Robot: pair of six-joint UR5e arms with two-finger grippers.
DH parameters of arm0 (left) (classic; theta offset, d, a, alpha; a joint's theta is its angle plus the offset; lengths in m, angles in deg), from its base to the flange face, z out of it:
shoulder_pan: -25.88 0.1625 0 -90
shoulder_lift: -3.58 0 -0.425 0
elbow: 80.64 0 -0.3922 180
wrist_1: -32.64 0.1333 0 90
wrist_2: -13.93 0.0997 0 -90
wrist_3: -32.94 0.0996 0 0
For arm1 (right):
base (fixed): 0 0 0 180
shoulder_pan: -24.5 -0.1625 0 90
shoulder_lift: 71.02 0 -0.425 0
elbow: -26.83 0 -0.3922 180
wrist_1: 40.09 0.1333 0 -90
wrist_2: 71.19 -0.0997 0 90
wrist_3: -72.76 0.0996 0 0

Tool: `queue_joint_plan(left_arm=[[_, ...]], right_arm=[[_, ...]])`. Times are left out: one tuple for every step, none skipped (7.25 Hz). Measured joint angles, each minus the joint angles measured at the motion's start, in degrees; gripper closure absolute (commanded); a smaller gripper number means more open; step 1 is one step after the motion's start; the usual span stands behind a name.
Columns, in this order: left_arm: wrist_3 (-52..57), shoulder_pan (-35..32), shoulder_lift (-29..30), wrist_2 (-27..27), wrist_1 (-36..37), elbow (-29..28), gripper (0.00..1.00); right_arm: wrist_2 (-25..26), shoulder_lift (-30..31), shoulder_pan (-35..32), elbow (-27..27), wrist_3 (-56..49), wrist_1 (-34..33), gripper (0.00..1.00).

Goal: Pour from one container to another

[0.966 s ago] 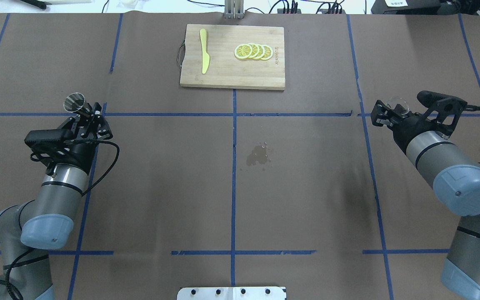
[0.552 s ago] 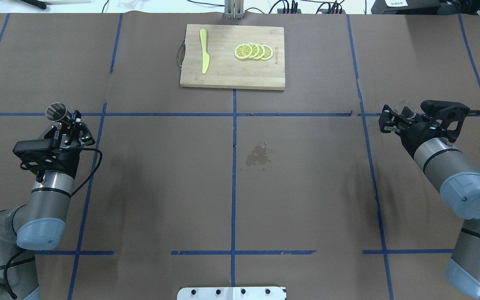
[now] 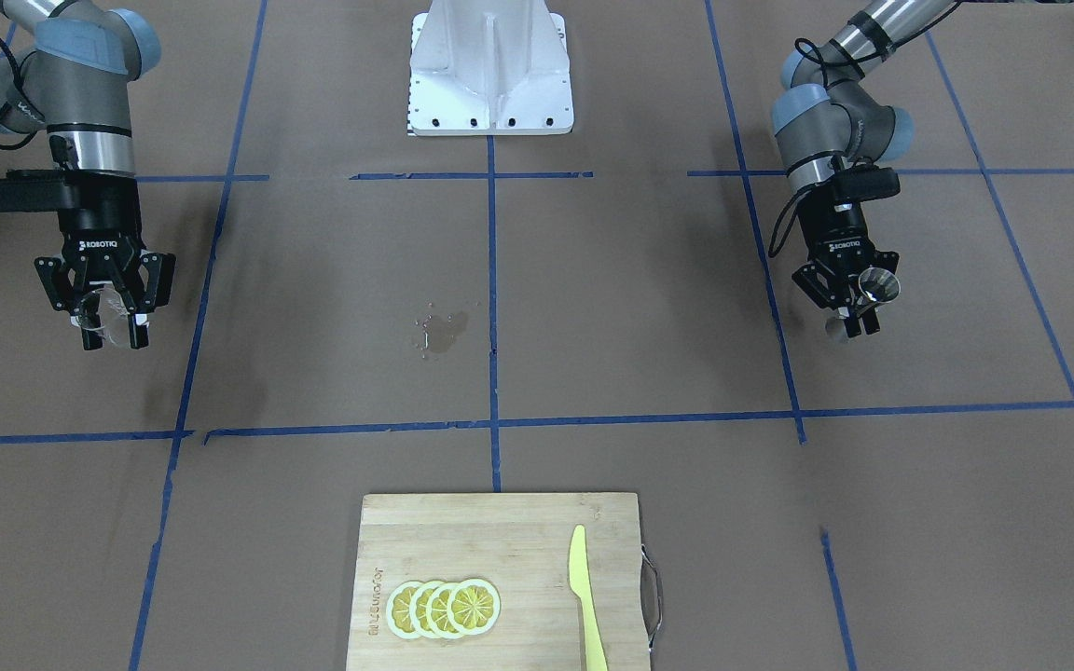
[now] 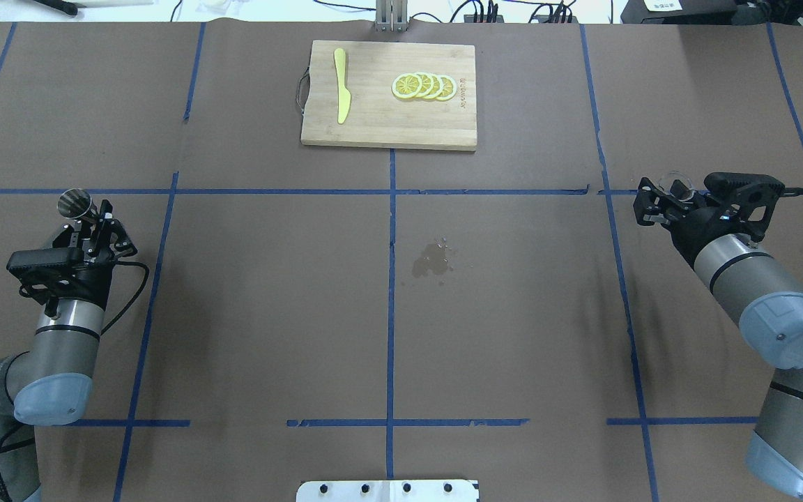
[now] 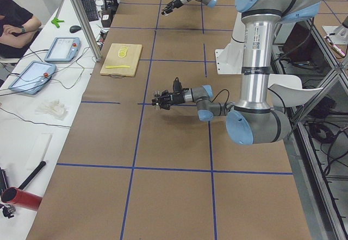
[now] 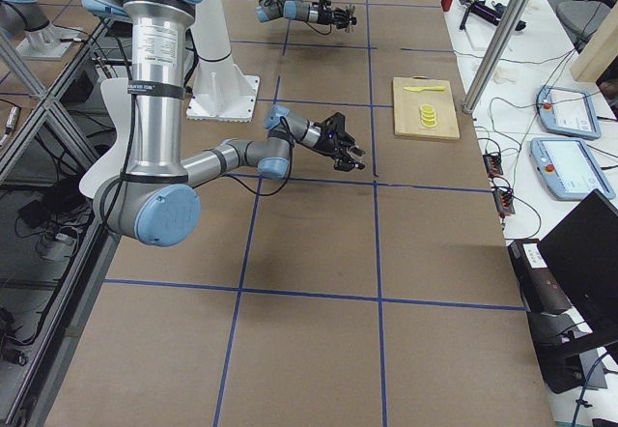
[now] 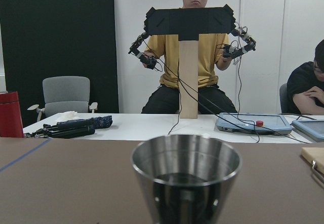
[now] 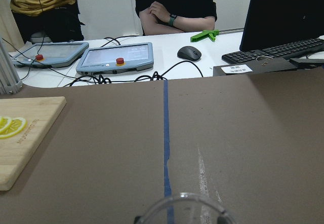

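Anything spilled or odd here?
A small wet patch darkens the paper near the table's centre, beside the blue tape line. It looks like spilled liquid; the metal cup and clear cup are held far to either side.

Your left gripper (image 4: 88, 215), closed around the steel cup (image 4: 72, 202), has moved steadily outward toward the table's left edge and back toward the robot's base. It straddled the blue tape line (image 4: 164, 230) a second ago and now sits clear to that line's left. Your right gripper (image 4: 656, 202), holding the clear glass (image 4: 675, 185), slid slightly rightward early on and since then appears nearly still.
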Motion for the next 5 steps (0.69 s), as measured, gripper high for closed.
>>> queue_joint_plan(left_arm=[[-1.74,0.42,-0.13,-0.03,0.03,-0.77,1.00],[-3.52,1.04,-0.14,-0.04,0.06,-1.15,1.00],[-5.12,1.78,-0.12,-0.05,0.08,-1.30,1.00],[-5.92,2.30,-0.08,-0.05,0.09,-1.34,1.00],[-6.24,2.68,-0.05,-0.05,0.09,-1.36,1.00]], right_arm=[[0.11,-0.04,0.10,0.34,-0.03,0.05,1.00],[0.30,-0.10,0.21,0.56,-0.06,0.05,1.00],[0.40,-0.12,0.25,0.65,-0.38,0.05,1.00],[0.43,-0.12,0.28,0.68,-1.20,0.09,1.00],[0.44,-0.09,0.28,0.69,-1.94,0.11,1.00]])
